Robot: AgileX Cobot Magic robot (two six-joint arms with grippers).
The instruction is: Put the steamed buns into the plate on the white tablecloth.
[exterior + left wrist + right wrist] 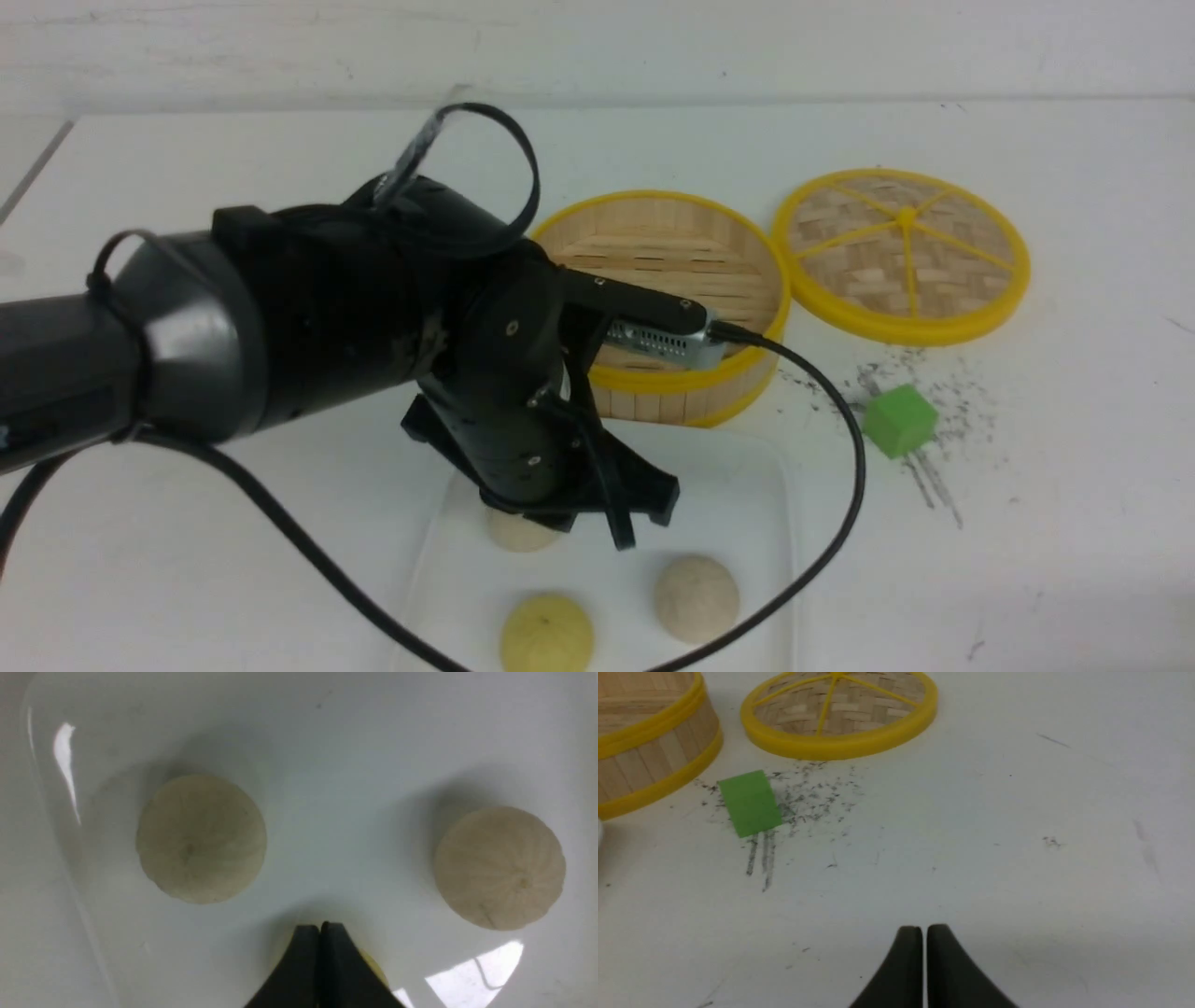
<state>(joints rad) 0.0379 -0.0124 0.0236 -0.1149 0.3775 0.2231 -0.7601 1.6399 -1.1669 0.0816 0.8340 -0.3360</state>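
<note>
Right tool (923,929): hanging low over bare cloth on the right, out of the front view; fingers standing almost together with only a thin slit between; gripping nothing.
Yellow bun (546,635): sitting dome-up at the near end of the plate, nearest of the three steamed buns; peeking out from behind the closed fingertips in the left wrist view.
Right beige bun (696,597): resting dome-up in the plate, just beyond and to the right of the yellow bun, apart from it.
Left beige bun (513,534): lying in the plate farther back on the left, half hidden under the tool body in the front view.
Plate (756,467): lying flat on the white tablecloth (1027,523), carrying all three buns; near part running off the front view's edge.
Left tool (320,927): hanging above the plate, tips over the yellow bun in the wrist view; fingers pressing together, carrying nothing.
Left arm (187,327): reaching in from the left, covering the plate's far left corner.
Cable (854,485): looping from the wrist across the plate's right rim.
Green cube (899,422): sitting on the cloth right of the plate, among dark scuff marks (943,485).
Steamer basket (672,243): standing just behind the plate, showing its slatted floor, partly covered by the arm.
Lid (904,252): lying flat just beside the basket, on its right.
</note>
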